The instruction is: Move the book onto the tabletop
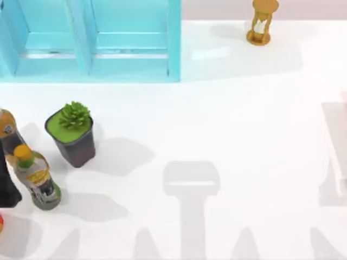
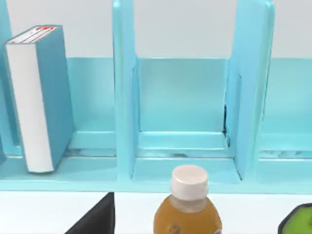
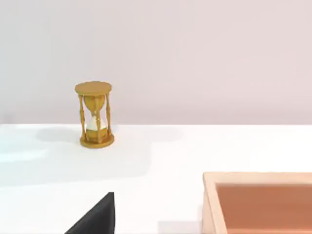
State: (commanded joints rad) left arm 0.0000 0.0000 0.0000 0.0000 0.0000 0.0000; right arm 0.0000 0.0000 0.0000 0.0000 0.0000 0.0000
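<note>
Juice bottle (image 2: 187, 207) with a white cap sits closest to the left wrist camera, on the worktop (image 1: 238, 141) in front of the light-blue cabinet (image 2: 124, 97). Book (image 2: 36, 97) stands upright in the cabinet compartment left of the bottle as seen from above, white page edges facing out, red strip on top; not yet on the worktop. Jaw state of either arm: cannot tell. Judgement: approach the book over the bottles (image 1: 37, 179) and plant pot (image 1: 73, 138), grip across the covers near the top, draw straight out before lowering. Neighbouring cabinet compartment looks bare. Pot holds a green succulent. Wooden tray (image 3: 258, 202) near the hourglass (image 3: 95, 114): contents hidden.
</note>
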